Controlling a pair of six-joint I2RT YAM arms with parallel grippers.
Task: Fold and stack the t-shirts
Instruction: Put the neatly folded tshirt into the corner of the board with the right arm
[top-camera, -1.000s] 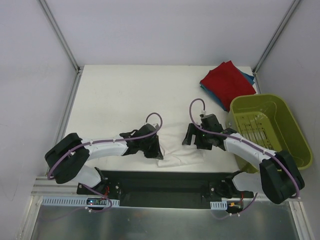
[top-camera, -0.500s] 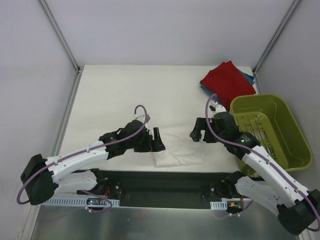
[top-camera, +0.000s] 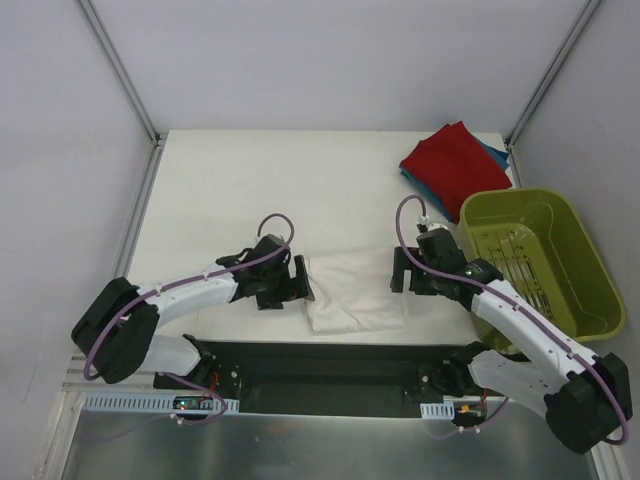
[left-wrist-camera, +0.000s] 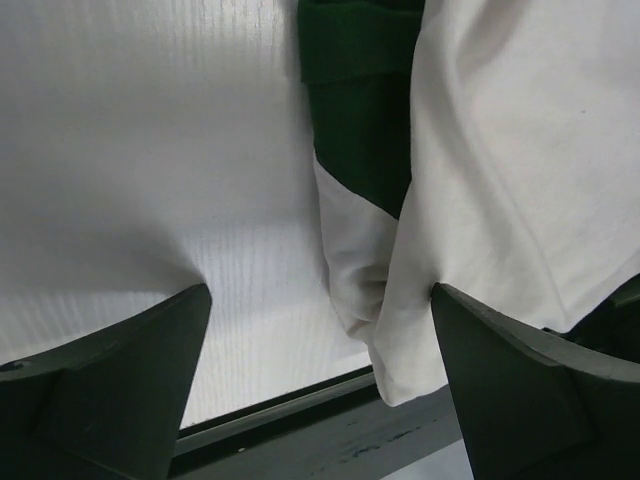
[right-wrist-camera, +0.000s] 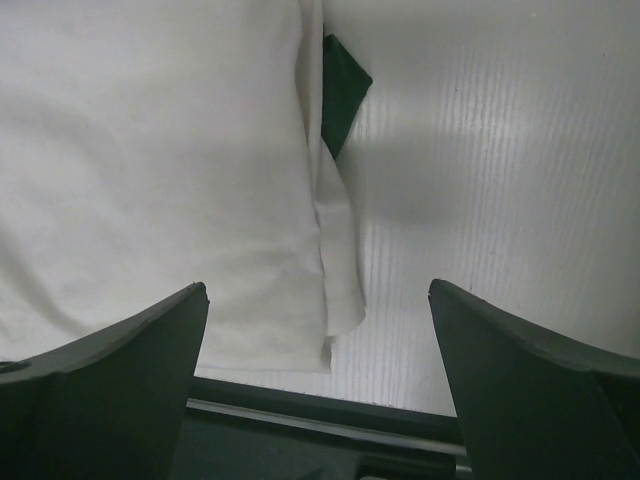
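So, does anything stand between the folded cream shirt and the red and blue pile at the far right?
No object lies between the cream shirt and the pile. The green basket sits right of that path. Only the open right gripper hangs by the shirt's right edge.

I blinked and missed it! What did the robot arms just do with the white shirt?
The left jaws opened and let go of the cream shirt, then backed off slightly left. The shirt lies folded between the arms. The right jaws stayed open; the red shirt and green basket stayed put.
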